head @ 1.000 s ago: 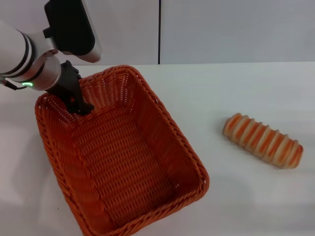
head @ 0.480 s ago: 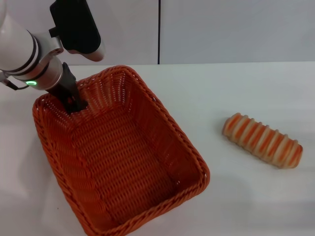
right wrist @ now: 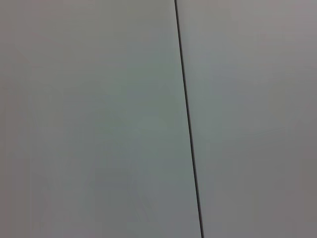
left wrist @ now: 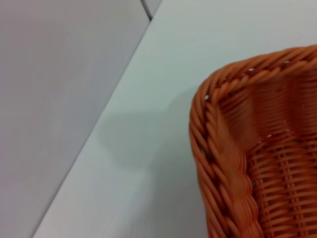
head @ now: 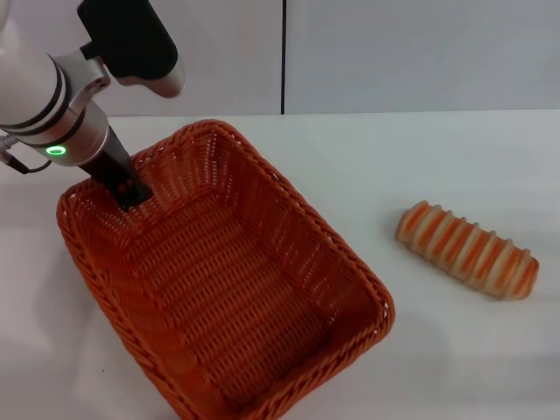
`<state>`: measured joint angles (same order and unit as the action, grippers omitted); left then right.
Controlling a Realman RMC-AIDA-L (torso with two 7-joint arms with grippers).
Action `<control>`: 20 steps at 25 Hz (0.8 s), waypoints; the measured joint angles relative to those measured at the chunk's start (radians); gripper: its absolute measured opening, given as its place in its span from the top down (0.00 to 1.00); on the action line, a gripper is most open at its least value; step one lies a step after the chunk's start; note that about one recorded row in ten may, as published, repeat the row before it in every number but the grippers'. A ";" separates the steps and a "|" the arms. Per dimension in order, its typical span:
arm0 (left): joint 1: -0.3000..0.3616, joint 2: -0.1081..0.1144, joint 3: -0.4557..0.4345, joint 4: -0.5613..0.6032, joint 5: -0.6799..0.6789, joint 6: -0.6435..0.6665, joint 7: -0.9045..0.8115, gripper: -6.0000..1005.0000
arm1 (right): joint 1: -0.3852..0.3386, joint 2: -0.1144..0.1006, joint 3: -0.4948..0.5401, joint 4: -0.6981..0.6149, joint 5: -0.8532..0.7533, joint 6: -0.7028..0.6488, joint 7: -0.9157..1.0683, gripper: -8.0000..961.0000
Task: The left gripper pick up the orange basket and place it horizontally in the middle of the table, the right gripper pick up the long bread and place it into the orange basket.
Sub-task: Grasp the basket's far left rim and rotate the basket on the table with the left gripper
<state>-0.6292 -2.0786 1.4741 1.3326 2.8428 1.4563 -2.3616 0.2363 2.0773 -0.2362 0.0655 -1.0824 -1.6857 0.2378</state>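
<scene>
Large orange woven wicker basket (head: 227,289) swung toward tabletop centre; black left gripper (head: 125,188) clamps its far-left rim. Ridged beige bread (head: 467,249) near right edge.

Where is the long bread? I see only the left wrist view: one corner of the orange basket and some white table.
Observer: In the head view the long bread lies on the table, to the robot's right of the orange basket and apart from it.
Operator: Is anything inside the basket?
Observer: No bread. Only the left tool reaches in, at the far wall near the basket's left corner.
Operator: And where is the right tool?
Observer: No view shows it. The right wrist view shows only a grey wall with a dark seam.
</scene>
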 joint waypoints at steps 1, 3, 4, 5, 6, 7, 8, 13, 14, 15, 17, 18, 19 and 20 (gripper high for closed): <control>0.003 0.000 -0.001 0.021 0.000 0.021 -0.030 0.75 | 0.003 0.000 0.000 -0.006 0.000 -0.001 0.000 0.64; 0.003 0.002 -0.008 0.040 -0.002 0.051 -0.058 0.77 | 0.005 -0.001 -0.001 -0.008 -0.001 -0.001 0.000 0.64; 0.002 0.002 -0.011 0.045 -0.002 0.061 -0.070 0.77 | 0.008 -0.002 -0.002 -0.009 -0.002 -0.001 0.001 0.64; 0.002 0.002 -0.014 0.052 -0.003 0.072 -0.080 0.77 | 0.011 -0.003 -0.004 -0.013 -0.003 -0.001 0.002 0.64; -0.002 0.002 -0.018 0.070 -0.002 0.095 -0.117 0.77 | 0.017 -0.005 -0.008 -0.025 -0.006 0.006 0.007 0.64; -0.002 0.002 -0.018 0.070 -0.002 0.095 -0.117 0.78 | 0.017 -0.005 -0.008 -0.025 -0.006 0.006 0.007 0.64; -0.003 0.002 -0.023 0.091 0.000 0.109 -0.154 0.78 | 0.021 -0.006 -0.010 -0.050 -0.007 0.020 0.028 0.65; -0.002 0.004 -0.076 0.120 -0.004 0.137 -0.242 0.79 | 0.028 -0.006 -0.011 -0.143 -0.009 0.064 0.133 0.65; -0.002 0.005 -0.079 0.121 -0.005 0.138 -0.250 0.79 | 0.028 -0.006 -0.011 -0.143 -0.009 0.064 0.133 0.65; -0.002 0.005 -0.086 0.121 -0.007 0.138 -0.274 0.79 | 0.029 -0.006 -0.011 -0.159 -0.009 0.068 0.143 0.65; 0.001 0.006 -0.094 0.121 -0.010 0.137 -0.317 0.79 | 0.035 -0.007 -0.011 -0.177 -0.010 0.075 0.147 0.65; 0.003 0.006 -0.099 0.120 -0.011 0.135 -0.338 0.80 | 0.044 -0.007 -0.011 -0.191 -0.014 0.086 0.147 0.65; 0.004 0.007 -0.110 0.120 -0.014 0.135 -0.358 0.80 | 0.044 -0.007 -0.011 -0.191 -0.014 0.086 0.147 0.65; 0.004 0.007 -0.119 0.120 -0.016 0.136 -0.367 0.80 | 0.049 -0.009 -0.012 -0.197 -0.019 0.093 0.148 0.65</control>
<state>-0.6254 -2.0716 1.3547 1.4524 2.8271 1.5920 -2.7284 0.2850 2.0687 -0.2480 -0.1319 -1.1013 -1.5923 0.3861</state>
